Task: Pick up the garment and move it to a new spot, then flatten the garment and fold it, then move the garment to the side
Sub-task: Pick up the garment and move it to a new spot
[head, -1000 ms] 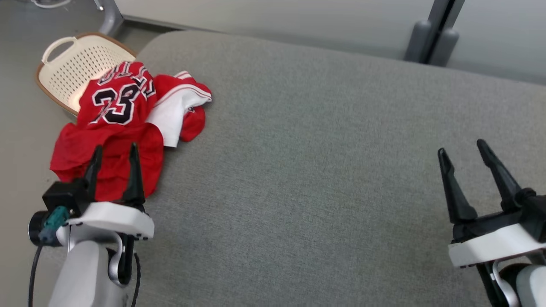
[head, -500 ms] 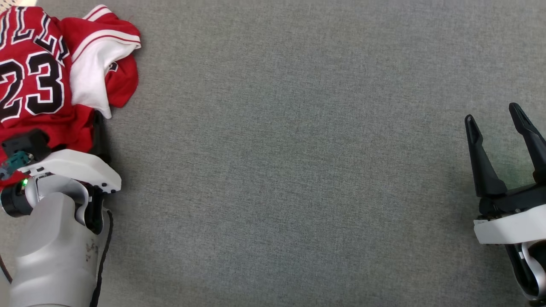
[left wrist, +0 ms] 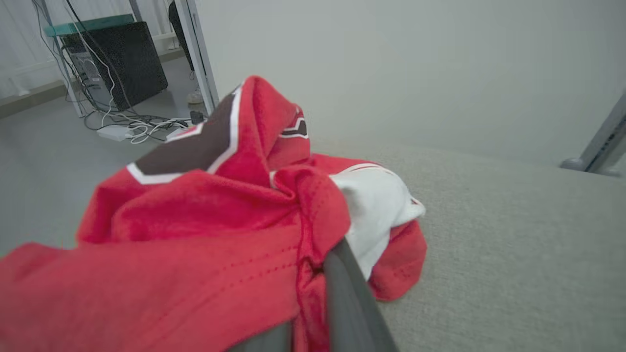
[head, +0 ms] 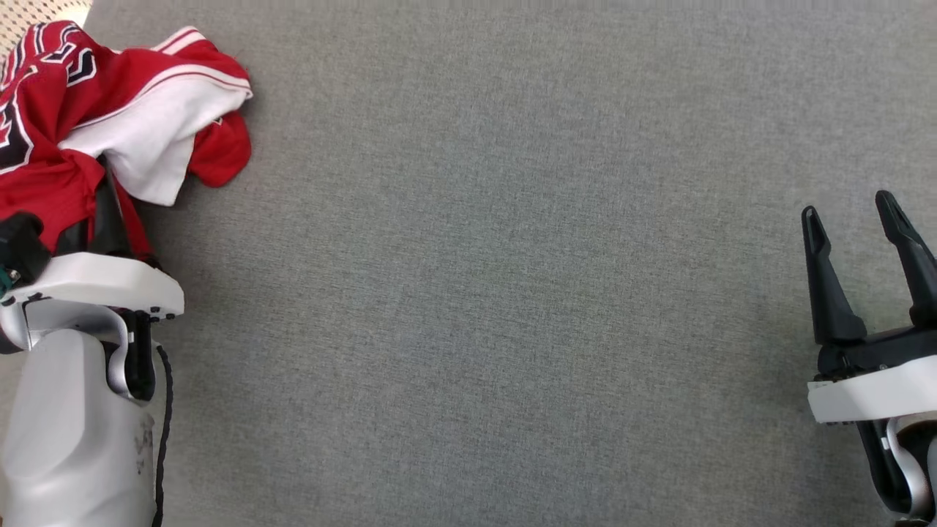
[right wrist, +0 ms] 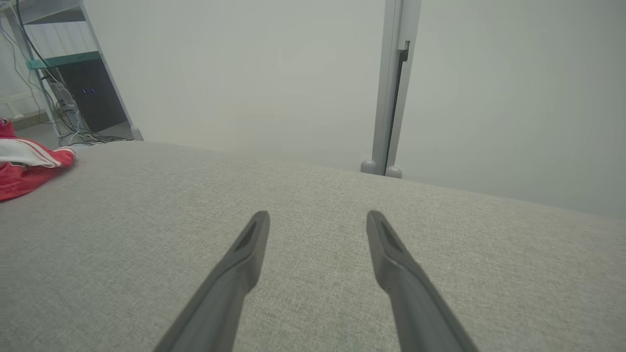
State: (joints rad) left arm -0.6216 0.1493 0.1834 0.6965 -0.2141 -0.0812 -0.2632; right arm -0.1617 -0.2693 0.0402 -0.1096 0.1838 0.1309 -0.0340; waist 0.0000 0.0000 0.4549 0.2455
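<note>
- Bunched and drawn up at the near edge since half a second ago: garment (head: 110, 110); printed number now crumpled but partly in sight; judged as the pick-up begun, the carry to a new spot not yet done
- Left claw (head: 99, 219) closed on a red fold, fingers mostly buried in cloth
- Right claw (head: 848, 205) spread wide, holding nothing, over bare tabletop (head: 512, 293) at the near right
- Garment at the far left of the tabletop
- Count: one garment; two claws; one pale basket (head: 36, 11), far left corner

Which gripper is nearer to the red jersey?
Left. The left gripper pinches the jersey at the left side of the grey surface; the right gripper sits open far across it, apart from the jersey.
</note>
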